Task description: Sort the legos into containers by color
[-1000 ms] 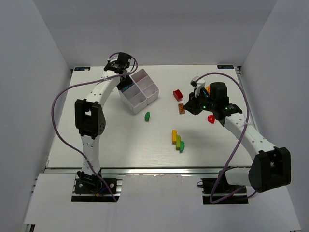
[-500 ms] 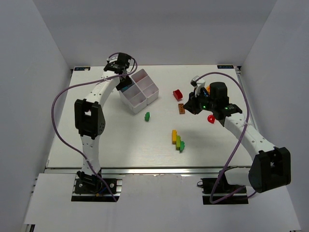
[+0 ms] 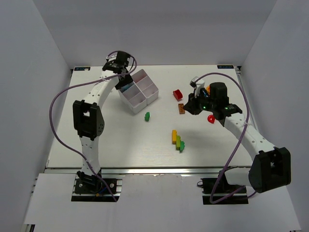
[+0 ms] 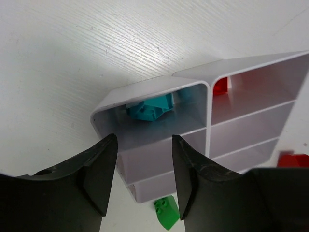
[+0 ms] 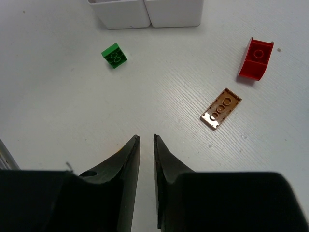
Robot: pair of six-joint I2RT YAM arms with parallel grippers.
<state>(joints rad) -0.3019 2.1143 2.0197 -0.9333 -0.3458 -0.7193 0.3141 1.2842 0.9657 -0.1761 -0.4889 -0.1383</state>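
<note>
Plainly, the sorting is only getting started. The left tool (image 4: pixel 143 162) is hovering spread and empty over the tray (image 4: pixel 208 104), where a teal brick (image 4: pixel 149 107) is sitting in the corner compartment and a red brick (image 4: pixel 220 86) is showing in the next one. The right tool (image 5: pixel 146 145) is hanging nearly pressed together, gripping nothing. Waiting loose on the desk (image 3: pixel 125 140) are a green brick (image 5: pixel 114 54), a curved red block (image 5: pixel 256 58), a flat brown plate (image 5: pixel 221 108), a yellow-and-green stack (image 3: pixel 177 140) and a small red piece (image 3: pixel 211 118).
</note>
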